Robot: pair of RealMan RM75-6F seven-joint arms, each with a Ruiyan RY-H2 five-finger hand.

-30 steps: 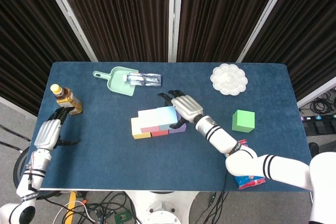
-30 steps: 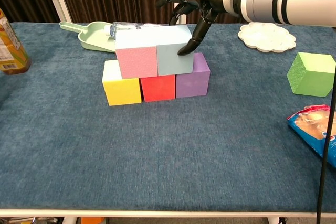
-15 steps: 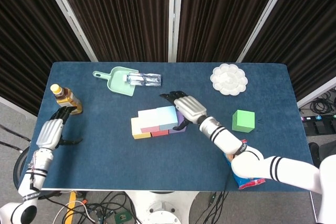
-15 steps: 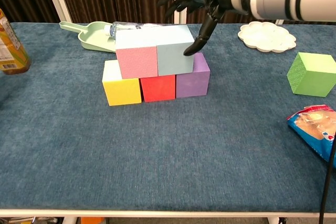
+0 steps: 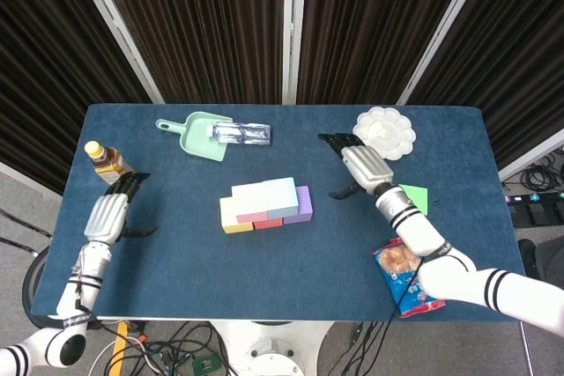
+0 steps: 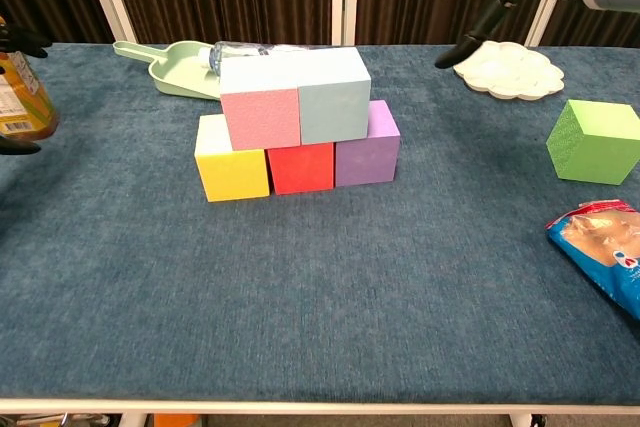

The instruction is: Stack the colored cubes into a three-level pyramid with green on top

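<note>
2 levels stand complete; the green cube (image 6: 594,140) sits right of the stack (image 6: 297,122). Right hand (image 5: 366,165), fingers apart and empty, must next grasp it.

Bottle (image 5: 241,133) lies in dustpan (image 5: 199,136); palette (image 5: 385,132); snack bag (image 6: 603,251).

cubes (image 6: 298,127): 6 | bottles (image 5: 241,133): 2 | dustpan (image 5: 201,136): 1 | palette (image 5: 385,132): 1 | snack bag (image 6: 604,252): 1

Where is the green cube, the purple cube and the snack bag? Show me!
green cube (image 6: 594,142), chest view, on its front face.
purple cube (image 6: 367,160), chest view, on its front face.
snack bag (image 6: 606,247), chest view, on the middle of the wrapper.
</note>
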